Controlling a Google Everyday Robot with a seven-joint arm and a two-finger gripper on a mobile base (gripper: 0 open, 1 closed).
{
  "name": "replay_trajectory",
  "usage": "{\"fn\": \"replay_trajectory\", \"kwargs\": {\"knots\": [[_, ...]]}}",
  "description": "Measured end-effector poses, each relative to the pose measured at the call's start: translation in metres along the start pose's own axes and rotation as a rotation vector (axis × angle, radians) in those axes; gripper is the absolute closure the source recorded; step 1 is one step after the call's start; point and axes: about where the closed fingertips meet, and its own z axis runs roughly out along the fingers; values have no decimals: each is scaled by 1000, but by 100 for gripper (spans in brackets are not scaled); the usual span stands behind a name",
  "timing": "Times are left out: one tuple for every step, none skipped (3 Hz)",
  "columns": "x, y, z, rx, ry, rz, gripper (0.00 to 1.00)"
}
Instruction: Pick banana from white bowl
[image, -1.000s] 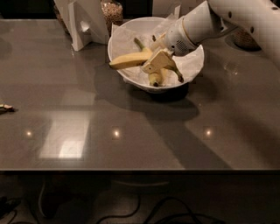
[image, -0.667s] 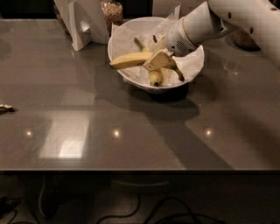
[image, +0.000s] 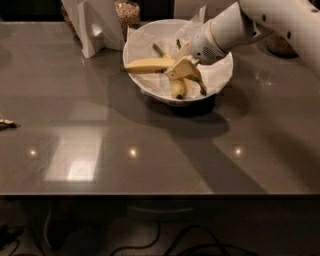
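Camera view: tool (image: 181, 69) gripping one end of the banana (image: 147, 65), inside the white bowl (image: 222, 76).

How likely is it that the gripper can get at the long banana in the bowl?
Probably yes: the gripper is inside the white bowl, seemingly shut on one end of the long banana. Nothing covers it; the shorter bananas lie lower.

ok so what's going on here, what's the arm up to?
The robot's gripper is down in the white bowl on the grey table, closed on the right end of the long pale banana. The banana lies roughly level, its left end poking out over the bowl's rim. Two shorter bananas lie on the bowl's paper lining by the gripper. The pick is under way; the banana is not yet clear of the bowl.
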Motion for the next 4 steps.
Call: {"fn": "replay_trajectory", "kwargs": {"knots": [[-9,4,-8,-1,-11,-27,100],[-22,10,-20,-4,-15,-69,100],[-29,18,-36,-10,-8,-106,100],[-23,29,-61,-20,-28,-132,100]]}}
